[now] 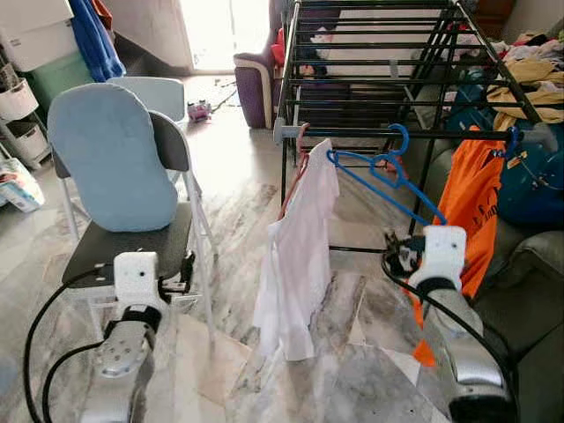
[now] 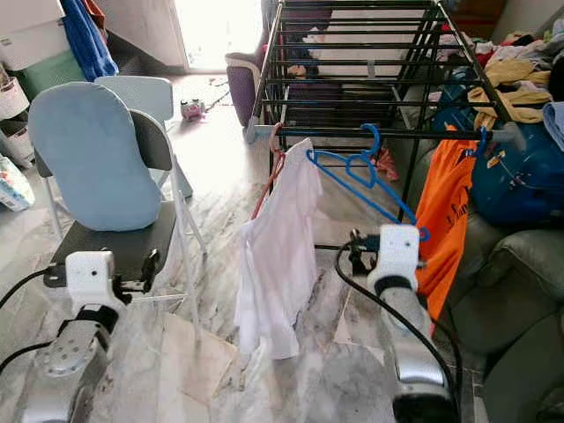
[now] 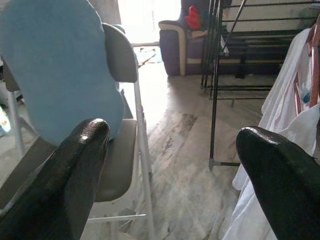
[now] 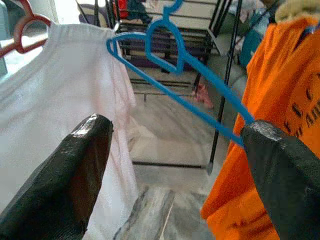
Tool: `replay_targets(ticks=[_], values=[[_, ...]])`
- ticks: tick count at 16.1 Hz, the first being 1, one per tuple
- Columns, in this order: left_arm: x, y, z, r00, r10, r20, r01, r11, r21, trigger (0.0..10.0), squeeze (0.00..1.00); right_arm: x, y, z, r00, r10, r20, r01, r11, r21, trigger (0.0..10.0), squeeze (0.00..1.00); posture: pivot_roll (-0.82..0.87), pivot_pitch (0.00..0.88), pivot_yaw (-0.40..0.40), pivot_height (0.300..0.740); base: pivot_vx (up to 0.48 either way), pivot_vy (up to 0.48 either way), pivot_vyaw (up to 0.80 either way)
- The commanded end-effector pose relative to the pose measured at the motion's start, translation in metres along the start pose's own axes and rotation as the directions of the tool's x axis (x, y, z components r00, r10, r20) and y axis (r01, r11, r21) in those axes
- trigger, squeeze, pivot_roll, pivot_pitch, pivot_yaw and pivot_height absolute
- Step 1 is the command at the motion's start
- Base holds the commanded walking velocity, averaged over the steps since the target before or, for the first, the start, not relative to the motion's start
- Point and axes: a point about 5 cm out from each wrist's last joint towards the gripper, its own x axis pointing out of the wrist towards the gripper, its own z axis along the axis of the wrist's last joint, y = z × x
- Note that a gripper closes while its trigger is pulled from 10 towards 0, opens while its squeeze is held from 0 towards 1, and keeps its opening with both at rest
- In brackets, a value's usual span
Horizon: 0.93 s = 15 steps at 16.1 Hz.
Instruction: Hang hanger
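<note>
An empty blue hanger [image 1: 379, 172] hangs by its hook from the front bar of the black drying rack [image 1: 370, 81], tilted down to the right. Left of it a white shirt [image 1: 300, 247] hangs on a red hanger [image 4: 22, 32]. To its right is an orange shirt [image 1: 467, 203]. My right gripper [image 4: 177, 129] is open just below and in front of the blue hanger [image 4: 180, 85]. The hanger's low end runs close to one finger [image 4: 280, 175]; I cannot tell whether they touch. My left gripper [image 3: 174, 134] is open and empty beside the chair.
A grey folding chair with a blue cushion [image 1: 110, 159] stands at the left. A dark sofa [image 1: 529, 264] piled with clothes and a blue bag [image 2: 520, 181] lies at the right. A purple armchair [image 1: 256, 79] sits behind the rack. Marble floor [image 1: 352, 370] lies in front.
</note>
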Motion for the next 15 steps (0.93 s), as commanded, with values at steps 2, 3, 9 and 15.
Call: replay_targets(ticks=[2, 3, 9, 15], values=[[0.001, 0.0, -0.002, 1.0, 0.004, -0.01, -0.004, 1.0, 0.009, 10.0, 0.0, 0.002, 0.008, 0.002, 0.999, 0.039, 0.017, -0.038, 0.996, -0.081, 10.0, 0.0, -0.05, 0.0, 0.019, 0.74, 0.0, 0.0, 0.8], [0.001, -0.002, -0.002, 1.0, 0.003, -0.01, -0.003, 1.0, 0.008, 10.0, 0.0, 0.002, 0.011, 0.003, 0.999, 0.041, 0.017, -0.04, 0.997, -0.063, 10.0, 0.0, -0.05, 0.0, 0.016, 0.74, 0.0, 0.0, 0.8], [0.002, -0.006, -0.001, 1.0, 0.0, -0.006, 0.0, 1.0, 0.021, 10.0, 0.0, 0.007, 0.016, 0.006, 0.998, 0.051, 0.024, -0.049, 0.997, -0.054, 10.0, 0.0, -0.04, 0.0, 0.019, 0.74, 0.0, 0.0, 0.8], [0.007, -0.01, 0.001, 1.0, 0.018, -0.003, -0.018, 0.999, 0.042, 10.0, 0.0, 0.013, 0.024, 0.014, 0.997, 0.065, 0.049, -0.063, 0.997, -0.042, 10.0, 0.0, -0.06, 0.0, 0.02, 0.74, 0.0, 0.0, 0.8]])
